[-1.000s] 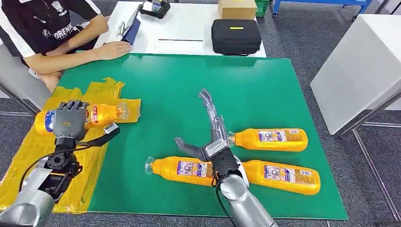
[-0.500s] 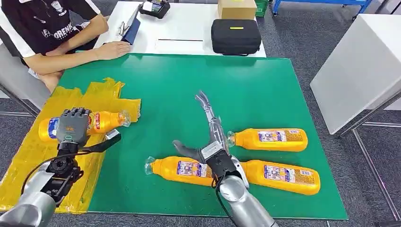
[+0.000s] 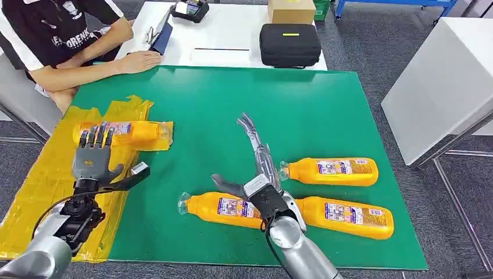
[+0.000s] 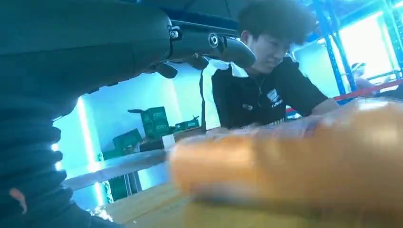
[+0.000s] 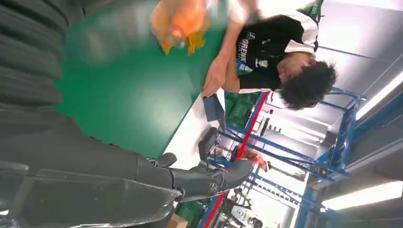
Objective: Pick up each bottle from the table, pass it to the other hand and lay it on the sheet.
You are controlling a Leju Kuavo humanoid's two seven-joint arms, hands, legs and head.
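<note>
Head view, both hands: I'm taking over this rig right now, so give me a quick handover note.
Left hand: open, fingers spread, just short of the bottle on the sheet.
Right hand: open, above the three bottles.
Done: one bottle lies on the yellow sheet.
Left: near-left bottle, near-right bottle and far bottle, all lying on the green table.

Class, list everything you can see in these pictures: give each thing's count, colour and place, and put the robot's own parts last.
Bottles on mat: three, orange, lying on the green mat's near right.
Bottle on sheet: one, orange, lying on the yellow sheet.
Sheet: one, yellow, crumpled, left edge of the table.
Mat: one, green, covering the table.
Case: one, black, white table behind.
Box: one, brown cardboard, behind the case.
Person: one, black shirt, seated far left.
Left hand: grey, open, above the sheet.
Right hand: silver-grey, open, above the bottles.
</note>
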